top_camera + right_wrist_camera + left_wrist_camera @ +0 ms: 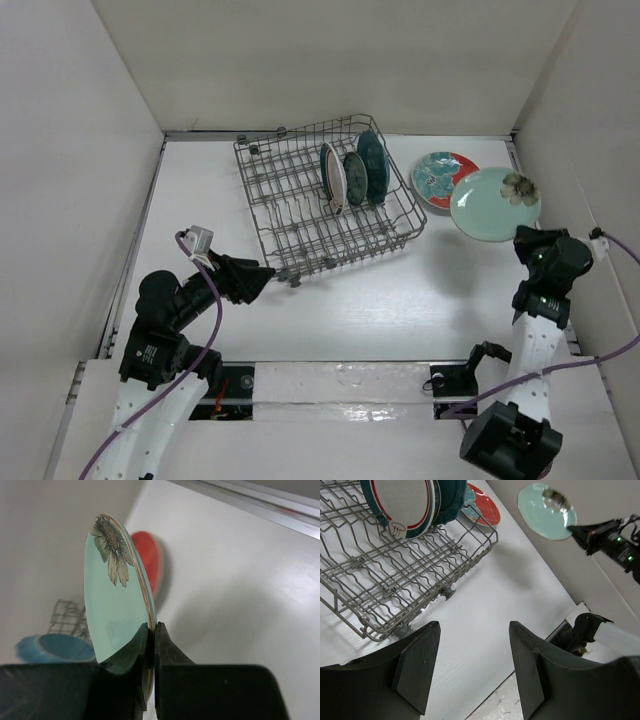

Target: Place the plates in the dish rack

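The grey wire dish rack (300,215) sits at the table's back middle, with three plates standing in its right end: the white plate with teal-red rim (334,178), the small teal patterned plate (355,178) and the dark teal scalloped plate (373,166). The half red half teal plate (437,176) lies flat to the rack's right. My right gripper (522,232) is shut on the rim of the pale mint green plate (490,205), held above the table; in the right wrist view the plate (112,600) stands edge-on between the fingers. My left gripper (270,272) is open and empty at the rack's near left corner (375,630).
White walls enclose the table on the left, back and right. The right arm (612,542) shows in the left wrist view. A raised ledge (340,380) with the arm bases runs along the near edge.
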Controlling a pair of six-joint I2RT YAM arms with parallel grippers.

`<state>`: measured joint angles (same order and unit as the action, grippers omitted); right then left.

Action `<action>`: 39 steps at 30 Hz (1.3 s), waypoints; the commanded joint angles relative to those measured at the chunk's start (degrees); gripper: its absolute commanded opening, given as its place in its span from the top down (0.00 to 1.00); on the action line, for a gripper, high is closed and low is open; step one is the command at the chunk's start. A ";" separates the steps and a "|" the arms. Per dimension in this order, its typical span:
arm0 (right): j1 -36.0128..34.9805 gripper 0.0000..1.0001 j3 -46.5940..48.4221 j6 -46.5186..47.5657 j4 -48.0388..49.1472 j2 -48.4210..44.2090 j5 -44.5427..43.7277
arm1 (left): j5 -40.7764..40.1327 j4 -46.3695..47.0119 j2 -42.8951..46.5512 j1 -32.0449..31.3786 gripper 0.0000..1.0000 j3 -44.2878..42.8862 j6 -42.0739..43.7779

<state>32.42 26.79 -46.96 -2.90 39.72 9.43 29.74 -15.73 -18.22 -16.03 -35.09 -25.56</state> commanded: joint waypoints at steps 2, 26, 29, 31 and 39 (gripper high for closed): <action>-11.30 1.00 15.88 2.13 7.29 0.52 -0.64 | 0.59 2.19 -0.50 -0.23 0.46 -1.73 0.25; -77.34 1.00 99.06 45.28 -20.04 71.24 -58.73 | 0.59 2.02 0.90 0.30 0.46 -1.65 0.25; -77.86 1.00 103.73 46.52 -22.15 76.36 -60.93 | 0.59 2.10 0.82 0.30 0.47 -1.65 0.25; -78.39 1.00 103.47 48.37 -21.36 77.69 -61.20 | 0.59 2.10 0.82 0.30 0.47 -1.56 0.25; -78.92 1.00 101.89 47.93 -21.10 82.44 -61.90 | 0.59 2.10 0.90 0.30 0.47 -1.56 0.25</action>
<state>-45.71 125.14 0.36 -30.98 123.79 -47.88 29.74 -15.73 -18.09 -16.01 -35.09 -25.56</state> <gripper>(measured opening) 0.060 0.534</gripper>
